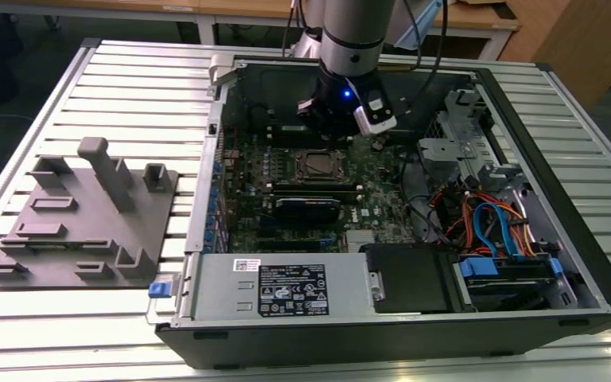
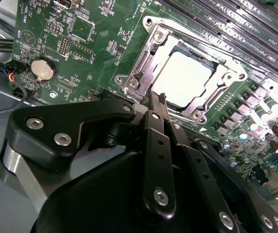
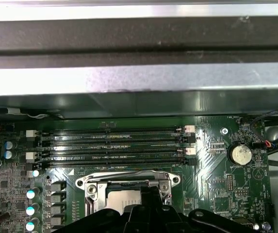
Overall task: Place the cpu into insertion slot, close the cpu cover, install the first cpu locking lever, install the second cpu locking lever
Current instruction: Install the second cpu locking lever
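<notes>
A: Start big. What's on the desk [image 1: 93, 64]?

B: An open computer case [image 1: 560, 199], its green motherboard [image 1: 385, 187] exposed. The arm [image 1: 353, 32] reaches down over the board's far end.

A: And the socket?

B: In the second wrist view the cpu [image 2: 185, 77] lies flat in the insertion slot [image 2: 216, 99], pale top showing. The cpu cover [image 2: 148, 53] looks folded down around it.

A: The locking levers?

B: Hard to say; the metal along the frame may be levers, but I can't tell whether they're latched.

A: The hand?

B: The hand [image 2: 157, 99] hangs just beside the socket, fingers drawn together, holding nothing.
</notes>
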{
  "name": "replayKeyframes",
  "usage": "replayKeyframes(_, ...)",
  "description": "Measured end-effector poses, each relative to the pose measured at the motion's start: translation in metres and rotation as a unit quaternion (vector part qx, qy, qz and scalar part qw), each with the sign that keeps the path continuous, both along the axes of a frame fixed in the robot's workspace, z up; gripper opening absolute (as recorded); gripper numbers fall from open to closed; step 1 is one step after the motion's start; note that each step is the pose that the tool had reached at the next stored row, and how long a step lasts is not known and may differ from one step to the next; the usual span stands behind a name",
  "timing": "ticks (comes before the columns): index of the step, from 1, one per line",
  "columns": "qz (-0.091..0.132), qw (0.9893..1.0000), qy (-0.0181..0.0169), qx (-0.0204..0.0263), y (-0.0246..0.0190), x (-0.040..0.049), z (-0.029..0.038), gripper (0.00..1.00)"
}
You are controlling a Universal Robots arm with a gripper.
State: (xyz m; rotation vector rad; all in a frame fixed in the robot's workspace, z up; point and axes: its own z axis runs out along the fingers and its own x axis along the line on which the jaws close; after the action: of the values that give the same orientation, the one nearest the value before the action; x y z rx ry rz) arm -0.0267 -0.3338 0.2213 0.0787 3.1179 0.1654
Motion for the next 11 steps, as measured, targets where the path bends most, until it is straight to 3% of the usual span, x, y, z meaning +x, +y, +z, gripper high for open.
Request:
replayKeyframes(8,0.000,1.0000,0.0000,-0.0001,-0.0002,0.0000,0.0004,0.10)
replayKeyframes(11,0.000,1.0000,0.0000,0.0000,-0.0002,0.0000,0.0034,0.10)
